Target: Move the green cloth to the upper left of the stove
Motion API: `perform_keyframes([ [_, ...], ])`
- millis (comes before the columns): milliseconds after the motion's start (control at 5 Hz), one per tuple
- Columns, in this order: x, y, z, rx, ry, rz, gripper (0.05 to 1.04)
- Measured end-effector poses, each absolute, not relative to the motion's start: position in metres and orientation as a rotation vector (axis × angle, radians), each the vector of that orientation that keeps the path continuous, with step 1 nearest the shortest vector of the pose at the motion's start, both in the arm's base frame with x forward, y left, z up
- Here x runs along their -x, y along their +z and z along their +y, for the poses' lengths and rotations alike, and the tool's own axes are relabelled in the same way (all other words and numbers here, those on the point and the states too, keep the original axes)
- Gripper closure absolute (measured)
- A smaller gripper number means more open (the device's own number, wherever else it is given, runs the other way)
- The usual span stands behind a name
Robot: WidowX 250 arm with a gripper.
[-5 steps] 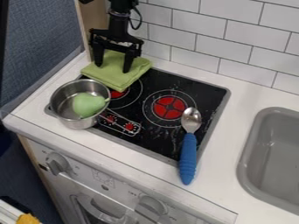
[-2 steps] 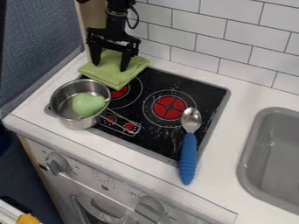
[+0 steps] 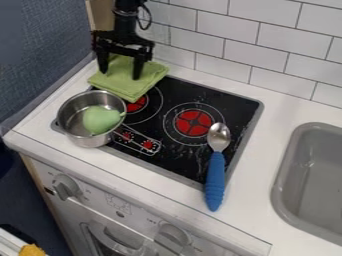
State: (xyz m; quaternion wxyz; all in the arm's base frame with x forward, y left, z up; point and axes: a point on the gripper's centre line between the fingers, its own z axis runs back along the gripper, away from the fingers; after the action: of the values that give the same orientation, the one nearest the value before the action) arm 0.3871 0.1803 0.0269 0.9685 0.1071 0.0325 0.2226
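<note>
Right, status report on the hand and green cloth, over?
Hand open, down at the green cloth. Cloth folded, over upper left corner of stove. Metal pot close in front.

the top edge cuts off the arm (image 3: pixel 127 20) at upper left. the gripper (image 3: pixel 120 75) hides parts of the green cloth (image 3: pixel 130 90), which covers the stove's (image 3: pixel 200 94) upper left corner. the pot (image 3: pixel 87 141) hides some of the stove's left side. the right edge crops the sink (image 3: pixel 310 180); a yellow thing (image 3: pixel 31 251) at lower left is cropped, too little showing to name.
</note>
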Motion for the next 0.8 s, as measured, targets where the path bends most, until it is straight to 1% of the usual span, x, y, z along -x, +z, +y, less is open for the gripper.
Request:
perform_keyframes([
  [400,-0.392,0.052,0.178,-0.232,0.451,0.011,0.083],
  [600,-0.395,0.071,0.167,-0.232,0.441,-0.029,0.083],
  [800,-0.39,0.067,0.146,-0.222,0.427,0.022,0.083],
])
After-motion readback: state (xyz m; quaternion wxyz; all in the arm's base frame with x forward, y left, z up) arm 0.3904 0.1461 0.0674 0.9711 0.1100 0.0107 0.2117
